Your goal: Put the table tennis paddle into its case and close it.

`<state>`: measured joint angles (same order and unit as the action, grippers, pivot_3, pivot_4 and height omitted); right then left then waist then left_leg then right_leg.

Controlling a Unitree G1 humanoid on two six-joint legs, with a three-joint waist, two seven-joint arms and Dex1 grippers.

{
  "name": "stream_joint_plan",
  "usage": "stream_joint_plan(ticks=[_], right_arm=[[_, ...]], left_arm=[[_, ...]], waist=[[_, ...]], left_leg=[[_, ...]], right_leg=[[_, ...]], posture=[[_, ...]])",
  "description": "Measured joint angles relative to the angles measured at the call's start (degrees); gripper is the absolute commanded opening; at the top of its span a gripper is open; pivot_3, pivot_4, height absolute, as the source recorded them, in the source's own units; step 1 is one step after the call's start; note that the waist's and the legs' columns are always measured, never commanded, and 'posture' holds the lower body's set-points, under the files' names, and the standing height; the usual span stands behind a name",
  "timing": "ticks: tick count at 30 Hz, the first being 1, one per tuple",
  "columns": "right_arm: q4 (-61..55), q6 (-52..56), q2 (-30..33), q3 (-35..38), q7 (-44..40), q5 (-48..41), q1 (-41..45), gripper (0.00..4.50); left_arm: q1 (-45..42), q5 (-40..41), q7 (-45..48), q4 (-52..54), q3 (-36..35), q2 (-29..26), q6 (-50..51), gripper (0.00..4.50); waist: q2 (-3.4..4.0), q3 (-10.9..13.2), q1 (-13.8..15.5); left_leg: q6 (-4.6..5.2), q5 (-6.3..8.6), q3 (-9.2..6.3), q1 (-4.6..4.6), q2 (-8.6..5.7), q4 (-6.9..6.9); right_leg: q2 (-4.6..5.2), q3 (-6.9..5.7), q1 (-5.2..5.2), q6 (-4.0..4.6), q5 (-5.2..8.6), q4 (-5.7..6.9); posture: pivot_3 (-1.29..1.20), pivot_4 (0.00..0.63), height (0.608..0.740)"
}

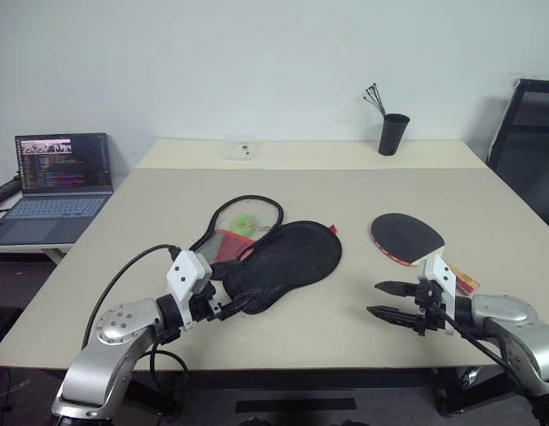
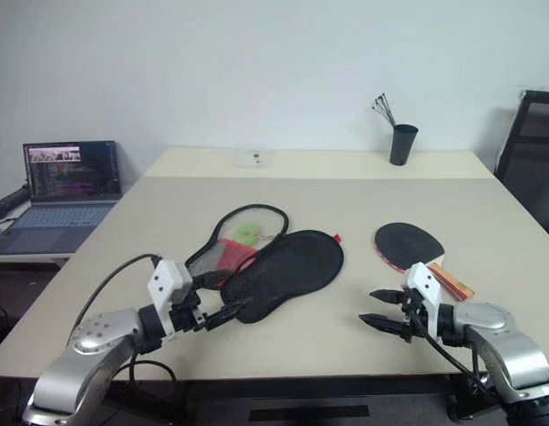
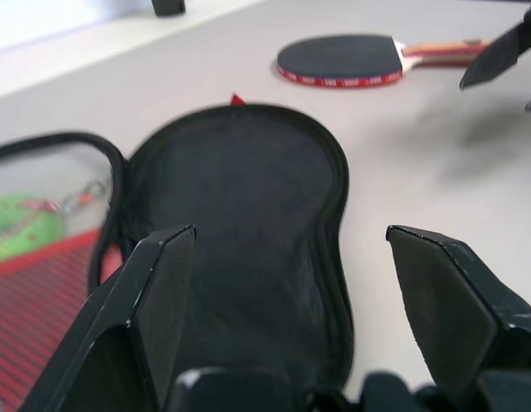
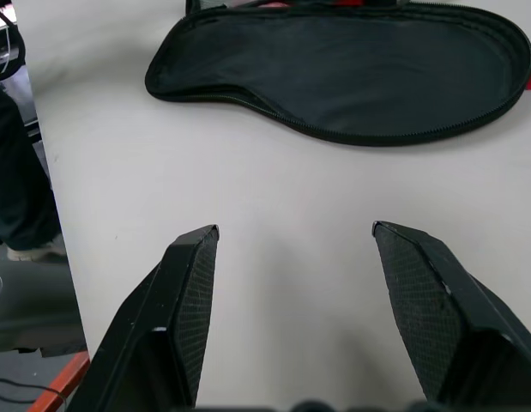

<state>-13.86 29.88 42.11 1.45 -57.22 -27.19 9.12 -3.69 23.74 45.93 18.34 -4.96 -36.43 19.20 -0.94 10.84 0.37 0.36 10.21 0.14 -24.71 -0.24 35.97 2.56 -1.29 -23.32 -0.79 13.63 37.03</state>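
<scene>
Black fabric of the case (image 1: 287, 257) lies unzipped and spread flat mid-table (image 1: 345, 177) in the head view; the table tennis paddle (image 1: 405, 238) rests to the case's right, apart from it. The left gripper (image 1: 228, 306) hovers released at the case's narrow near end; the right gripper (image 1: 387, 300) hangs released near the paddle's handle, grasping nothing. Left wrist view: spread fingers (image 3: 153, 292) frame the case, paddle beyond it. Right wrist view: parted fingers (image 4: 192, 292) over bare table short of the case.
</scene>
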Motion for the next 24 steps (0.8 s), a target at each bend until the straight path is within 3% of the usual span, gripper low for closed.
stream_joint_plan(ticks=[6,15,24], right_arm=[[-0.8,1.8,0.9,0.5,1.1,-0.9,0.1,3.11],[-6.0,9.0,-0.4,4.0,8.0,-4.5,2.7,3.11],[-1.1,18.6,-11.9,-0.8,21.3,-3.4,12.7,3.11]], left_arm=[[-1.2,-0.2,0.3,-2.7,0.3,0.5,-0.9,3.89],[-10.7,2.3,7.0,-10.3,1.4,1.3,-0.5,3.89],[-16.6,4.5,14.5,-16.1,0.4,-4.6,2.7,3.89]], waist=[[-0.02,0.0,0.1],[-0.07,0.0,0.1],[-0.16,0.0,-0.4]], left_leg=[[0.0,0.0,-0.01,0.0,-0.01,0.07],[0.0,0.0,0.01,-0.02,-0.02,0.03],[0.01,-0.01,0.0,-0.02,-0.01,0.03]], right_leg=[[0.02,-0.01,0.03,-0.01,-0.01,0.0],[0.0,-0.02,0.01,-0.03,-0.02,-0.01],[-0.04,-0.01,-0.02,-0.02,-0.02,0.02]], posture=[[0.0,0.15,0.74],[0.0,0.15,0.74],[0.0,0.15,0.74]])
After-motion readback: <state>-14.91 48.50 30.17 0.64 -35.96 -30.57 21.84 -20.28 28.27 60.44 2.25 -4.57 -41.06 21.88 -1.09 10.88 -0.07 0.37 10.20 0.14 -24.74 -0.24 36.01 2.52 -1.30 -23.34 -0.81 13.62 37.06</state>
